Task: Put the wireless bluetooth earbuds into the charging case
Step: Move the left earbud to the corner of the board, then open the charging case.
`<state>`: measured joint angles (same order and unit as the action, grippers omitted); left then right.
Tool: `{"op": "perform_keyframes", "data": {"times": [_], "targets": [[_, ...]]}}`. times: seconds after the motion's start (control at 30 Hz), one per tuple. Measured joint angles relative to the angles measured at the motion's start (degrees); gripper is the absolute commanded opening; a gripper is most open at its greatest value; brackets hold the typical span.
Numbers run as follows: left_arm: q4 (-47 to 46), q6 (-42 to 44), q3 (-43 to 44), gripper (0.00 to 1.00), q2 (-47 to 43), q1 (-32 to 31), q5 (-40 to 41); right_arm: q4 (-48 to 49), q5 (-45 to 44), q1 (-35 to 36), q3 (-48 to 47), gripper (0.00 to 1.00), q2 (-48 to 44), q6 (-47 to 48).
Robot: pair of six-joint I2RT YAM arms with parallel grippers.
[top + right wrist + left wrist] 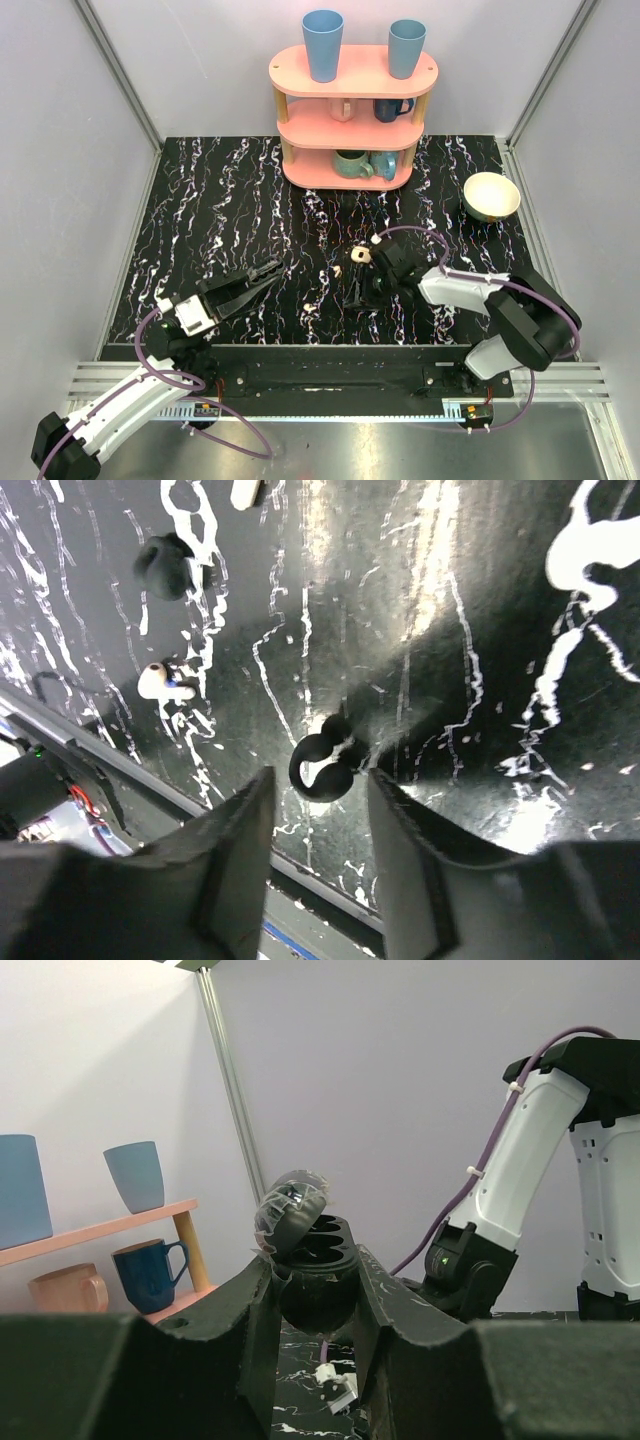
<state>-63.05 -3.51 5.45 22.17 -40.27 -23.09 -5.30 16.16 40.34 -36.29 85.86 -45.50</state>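
Note:
My left gripper (268, 272) (318, 1285) is shut on the charging case (315, 1250), which looks black here. It is held off the table with its taped lid (292, 1210) hinged open and its dark wells showing. My right gripper (358, 292) (318, 780) points down at the table and is open. A small black earbud (325, 765) lies on the marble top between its fingers, touching neither. A second black earbud (165, 565) lies farther off. Two tiny white pieces (362, 255) (337, 270) sit just beyond the right gripper.
A pink shelf (352, 110) with mugs stands at the back, with a cream bowl (491, 195) to its right. The table's near edge and metal rail (100, 770) run close under the right gripper. The right arm (540, 1160) rises behind the held case.

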Motion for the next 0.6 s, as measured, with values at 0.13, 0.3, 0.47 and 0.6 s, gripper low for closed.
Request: {"op": "perform_keyframes", "data": {"times": [0.13, 0.3, 0.47, 0.6], "targets": [[0.0, 0.0, 0.0, 0.0, 0.0, 0.0, 0.0, 0.3, -2.3, 0.9, 0.7, 0.73, -2.9, -1.3], [0.2, 0.0, 0.0, 0.0, 0.0, 0.0, 0.0, -2.3, -6.2, 0.9, -0.5, 0.74, -8.8, 0.3], [0.7, 0.0, 0.1, 0.0, 0.2, 0.0, 0.0, -4.6, -8.3, 0.9, -4.5, 0.7, -16.1, 4.2], [1.5, 0.1, 0.8, 0.0, 1.3, 0.0, -0.1, -6.7, -9.6, 1.3, -10.6, 0.61, -22.0, 8.9]]}}
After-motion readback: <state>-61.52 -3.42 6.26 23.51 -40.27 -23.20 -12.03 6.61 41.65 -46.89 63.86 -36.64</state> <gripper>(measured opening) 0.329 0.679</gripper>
